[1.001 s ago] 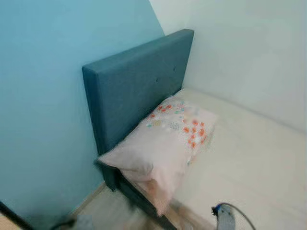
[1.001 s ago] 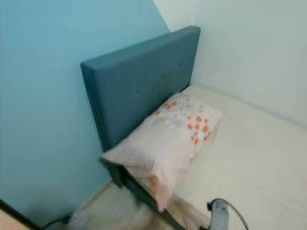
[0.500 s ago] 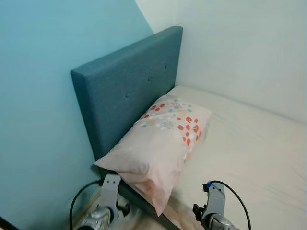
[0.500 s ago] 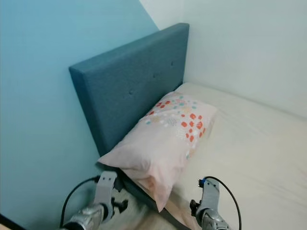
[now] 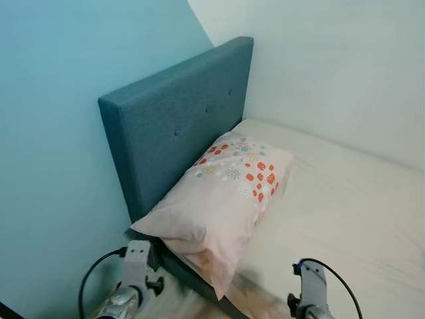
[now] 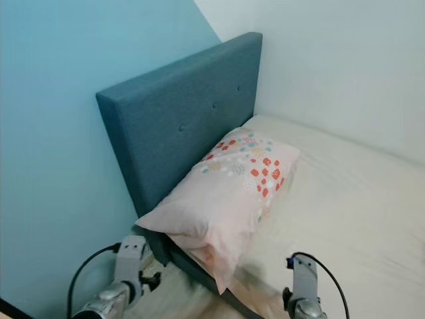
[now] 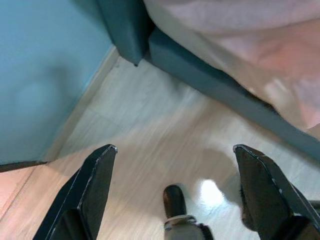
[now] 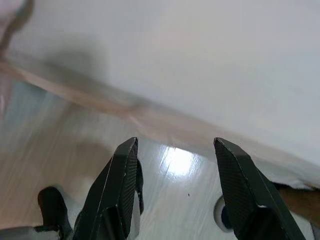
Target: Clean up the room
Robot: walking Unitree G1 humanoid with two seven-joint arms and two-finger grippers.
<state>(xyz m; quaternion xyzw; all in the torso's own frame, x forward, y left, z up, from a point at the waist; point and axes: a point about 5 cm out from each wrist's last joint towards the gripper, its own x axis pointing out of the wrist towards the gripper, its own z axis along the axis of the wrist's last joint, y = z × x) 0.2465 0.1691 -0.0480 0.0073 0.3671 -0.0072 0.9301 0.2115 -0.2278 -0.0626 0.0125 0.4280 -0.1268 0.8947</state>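
Against blue headboard, floral pillow, left gripper spread above wood floor

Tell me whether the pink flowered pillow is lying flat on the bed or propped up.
Lying flat: the pink flowered pillow lies on the bed beside the blue padded headboard, with one corner hanging over the cream mattress edge.

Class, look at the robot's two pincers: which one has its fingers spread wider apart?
The left pincer: its two black fingers stand far apart over the wooden floor by the bed frame. The right pincer is open too, but narrower.
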